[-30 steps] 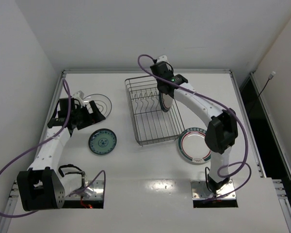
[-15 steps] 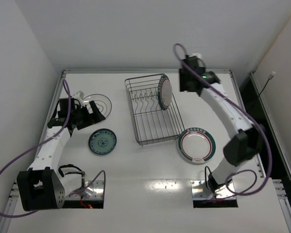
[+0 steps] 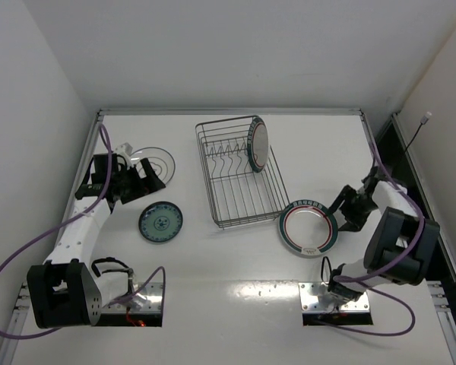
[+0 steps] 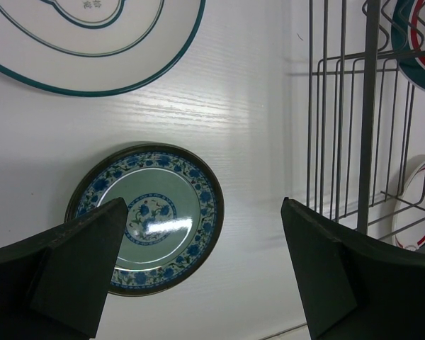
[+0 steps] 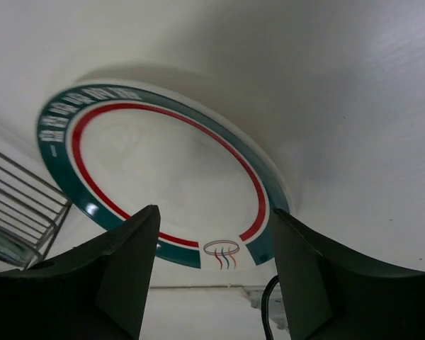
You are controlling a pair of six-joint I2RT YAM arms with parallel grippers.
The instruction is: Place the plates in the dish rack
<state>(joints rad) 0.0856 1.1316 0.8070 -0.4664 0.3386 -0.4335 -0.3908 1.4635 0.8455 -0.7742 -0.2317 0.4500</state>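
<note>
The wire dish rack (image 3: 239, 179) stands mid-table, and one green-and-red-rimmed plate (image 3: 258, 144) stands upright at its far right end. A matching plate (image 3: 308, 226) lies flat to the right of the rack. My right gripper (image 3: 342, 213) hovers open at that plate's right rim; in the right wrist view the plate (image 5: 163, 170) lies beyond the gripper (image 5: 212, 219), with nothing between the fingers. My left gripper (image 3: 152, 176) is open and empty between the white green-rimmed plate (image 3: 156, 160) and the small teal plate (image 3: 160, 222). The left wrist view shows the teal plate (image 4: 145, 216) below the gripper (image 4: 202, 234).
Walls enclose the table on the left, back and right. In the left wrist view the rack's wires (image 4: 354, 106) rise on the right and the white green-rimmed plate (image 4: 92, 42) lies at the top. Purple cables loop from both arms.
My right gripper opened and left the plate standing in the rack. The right arm then swung back and down to the flat plate at the near right. The left arm has not moved.
</note>
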